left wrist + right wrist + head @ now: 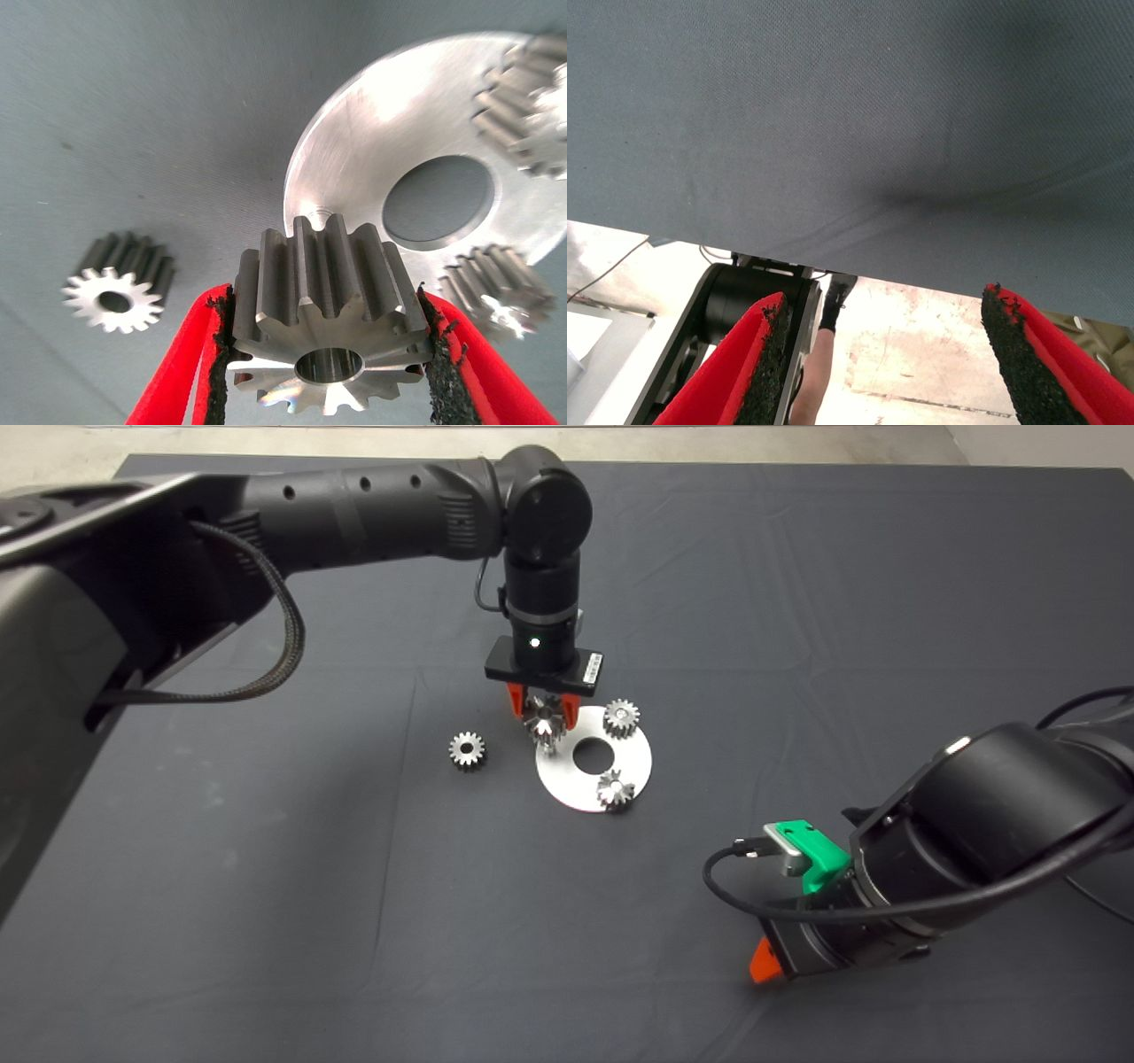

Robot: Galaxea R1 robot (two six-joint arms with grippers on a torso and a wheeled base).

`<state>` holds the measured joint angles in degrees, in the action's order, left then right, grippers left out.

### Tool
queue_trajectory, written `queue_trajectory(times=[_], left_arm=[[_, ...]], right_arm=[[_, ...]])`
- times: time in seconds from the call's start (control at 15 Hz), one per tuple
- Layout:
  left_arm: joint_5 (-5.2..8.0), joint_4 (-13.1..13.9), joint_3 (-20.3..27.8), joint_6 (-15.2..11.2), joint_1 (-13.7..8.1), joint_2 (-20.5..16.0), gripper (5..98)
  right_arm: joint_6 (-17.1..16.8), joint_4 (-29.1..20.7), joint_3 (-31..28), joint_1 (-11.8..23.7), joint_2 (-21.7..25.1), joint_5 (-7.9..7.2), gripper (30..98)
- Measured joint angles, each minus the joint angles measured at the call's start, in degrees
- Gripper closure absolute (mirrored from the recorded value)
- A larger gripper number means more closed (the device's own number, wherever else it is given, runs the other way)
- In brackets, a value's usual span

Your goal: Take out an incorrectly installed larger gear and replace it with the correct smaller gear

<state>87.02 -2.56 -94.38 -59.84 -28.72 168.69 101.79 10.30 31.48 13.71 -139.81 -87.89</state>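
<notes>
Tabletop [797, 602] is covered with a dark woven mat, lightly creased. On it lies a flat round disc [633, 766] of brushed silver metal with a round hole in its middle. The left arm reaches over the mat, and its pincer [542, 707] points down at the disc's edge, clenched on a gear [328, 319]: the black rough pads [221, 341] press its toothed sides. This held gear is silver, with thick ridged teeth and a smooth round bore; whether it is the larger one I cannot tell. Just under it a small pin [323, 212] rises from the disc. Two more gears stand on the disc, one at the far edge [621, 717] and one at the near edge [614, 789] with deep star-like teeth. A loose gear [466, 749] lies on the mat left of the disc. The right pincer [895, 354] waits at the lower right, its fingers wide apart.
</notes>
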Motion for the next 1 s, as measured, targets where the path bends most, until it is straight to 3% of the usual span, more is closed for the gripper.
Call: queue_trajectory(times=[0.27,0.47,0.73,1.0], left_arm=[[-0.17,0.9,-0.5,0.5,-0.4,-1.9,60.6],[-0.68,1.0,0.6,0.9,-0.4,-8.8,60.6],[0.79,0.8,6.6,1.2,-0.4,-19.1,60.6],[-0.09,0.7,12.0,1.2,-0.4,-23.2,60.6]], right_arm=[[0.0,0.0,0.0,0.0,0.0,0.00,70.1],[0.0,0.0,0.0,0.0,0.1,0.00,70.1],[-0.1,0.0,0.1,0.1,0.3,0.05,70.1],[-0.9,0.1,0.5,0.1,1.3,0.00,70.1]])
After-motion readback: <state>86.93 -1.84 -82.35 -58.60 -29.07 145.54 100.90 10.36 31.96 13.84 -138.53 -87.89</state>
